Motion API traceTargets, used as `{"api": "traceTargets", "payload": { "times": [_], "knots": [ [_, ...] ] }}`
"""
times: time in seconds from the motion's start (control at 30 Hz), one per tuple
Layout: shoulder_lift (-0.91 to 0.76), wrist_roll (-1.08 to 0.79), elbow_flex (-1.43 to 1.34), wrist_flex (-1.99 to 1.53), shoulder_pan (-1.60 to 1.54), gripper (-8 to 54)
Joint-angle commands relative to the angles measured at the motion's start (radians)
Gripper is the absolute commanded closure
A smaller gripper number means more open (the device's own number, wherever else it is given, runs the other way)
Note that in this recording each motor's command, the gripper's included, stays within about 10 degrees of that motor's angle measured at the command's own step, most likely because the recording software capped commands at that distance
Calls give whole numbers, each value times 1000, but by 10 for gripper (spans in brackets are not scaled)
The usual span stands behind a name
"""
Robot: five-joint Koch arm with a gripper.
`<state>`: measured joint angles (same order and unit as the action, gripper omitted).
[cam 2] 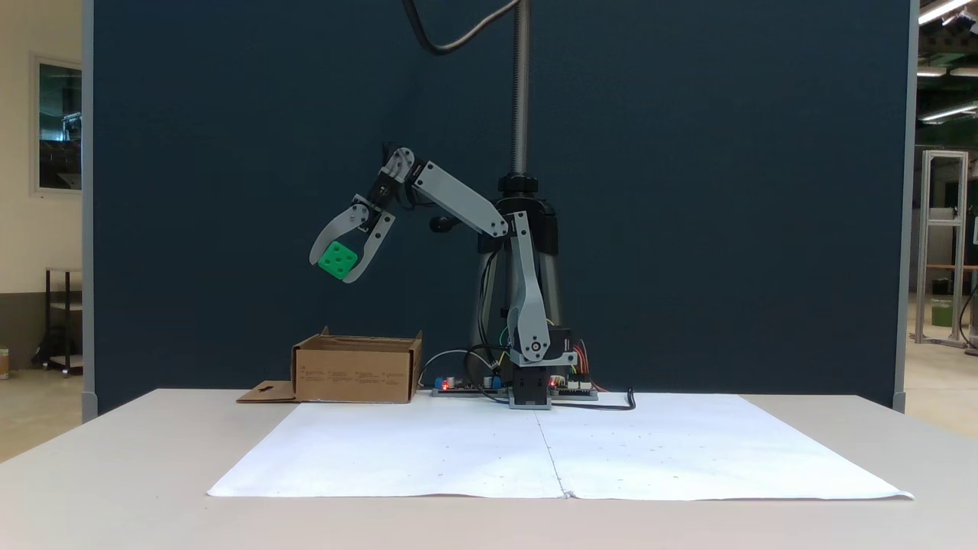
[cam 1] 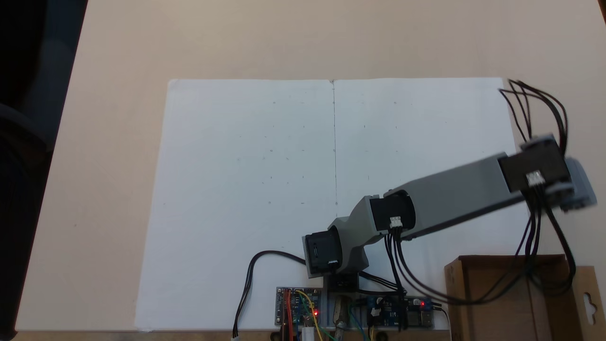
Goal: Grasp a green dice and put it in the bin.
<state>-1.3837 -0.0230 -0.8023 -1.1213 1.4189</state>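
My gripper (cam 2: 337,263) hangs high in the air, and my two fingers are closed on the green dice (cam 2: 338,260), one on each side. The bin (cam 2: 356,370) is my landmark: the dice is well above it, over its left part in the side fixed view. Open air separates dice and rim. The bin's flap (cam 2: 267,393) lies flat on the table (cam 2: 153,458), and white paper (cam 2: 428,451) begins just beside the bin.

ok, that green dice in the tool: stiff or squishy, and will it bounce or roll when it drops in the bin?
Probably stiff: the dice keeps crisp edges while pinched in the tool. Likely light, since the thin fingers hold it aloft. Flat faces should stop rolling, though it may bounce once in the cardboard bin.
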Motion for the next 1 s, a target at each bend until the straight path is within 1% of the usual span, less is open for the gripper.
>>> {"api": "traceTargets", "payload": {
  "times": [0.0,0.1,0.33,0.53,0.73,0.97],
  "knots": [
    [-49,-8,0,-35,77,336],
    [-49,-67,-38,-34,166,336],
    [-49,-283,-192,6,344,336],
    [-49,-388,-333,101,411,336],
    [-48,-408,-540,301,411,336],
    [-46,-407,-554,359,410,336]
  ]
}}
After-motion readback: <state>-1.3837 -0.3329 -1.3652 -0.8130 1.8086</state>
